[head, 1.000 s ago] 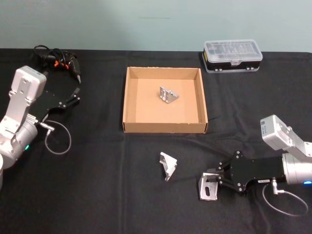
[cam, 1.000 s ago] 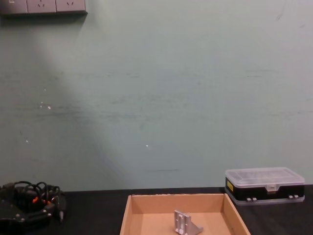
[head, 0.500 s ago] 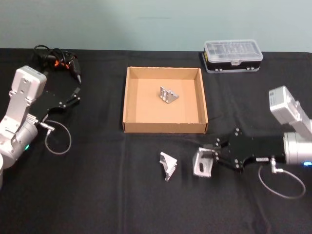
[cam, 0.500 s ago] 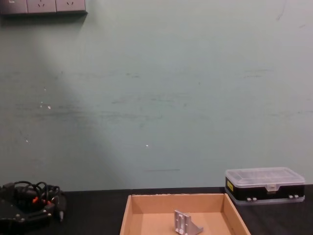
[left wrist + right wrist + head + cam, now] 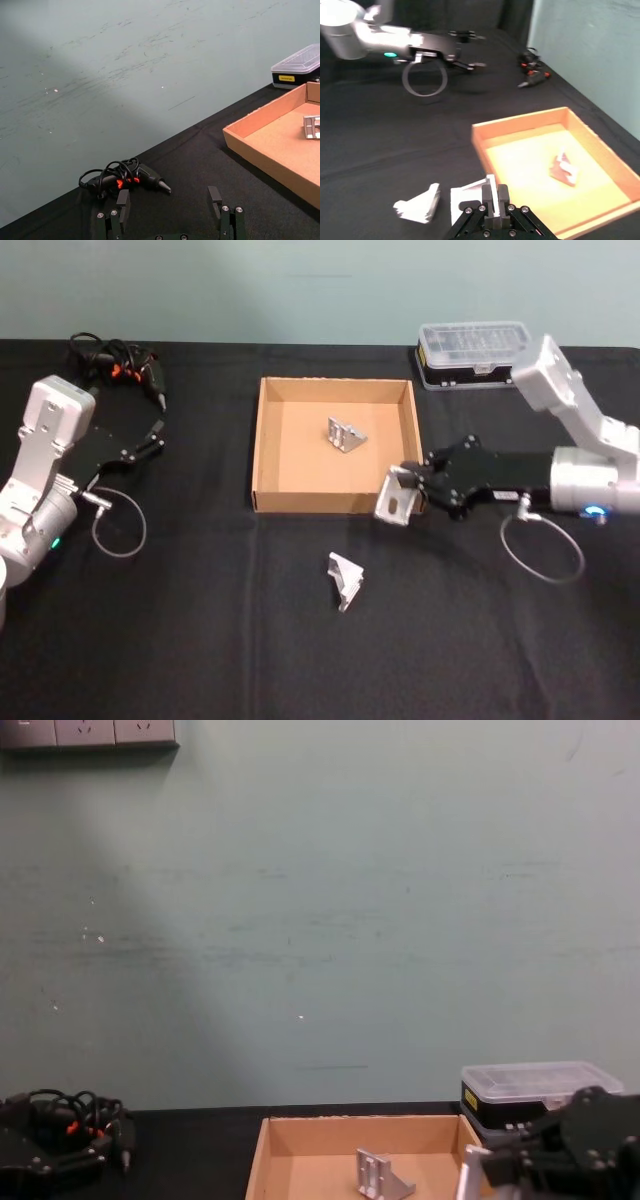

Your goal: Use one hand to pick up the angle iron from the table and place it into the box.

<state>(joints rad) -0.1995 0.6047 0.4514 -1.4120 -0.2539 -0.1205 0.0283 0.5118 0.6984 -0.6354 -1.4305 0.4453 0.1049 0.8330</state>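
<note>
The right gripper (image 5: pixel 414 490) has its jaws closed on an angle iron (image 5: pixel 396 497), which sticks out past the fingertips at the near right corner of the box (image 5: pixel 320 502), lifted off the table (image 5: pixel 200 640). The left gripper (image 5: pixel 152 438) sits parked at the table's left side, jaws apart.

Tan box (image 5: pixel 335 502), black table (image 5: pixel 200 640)
</note>
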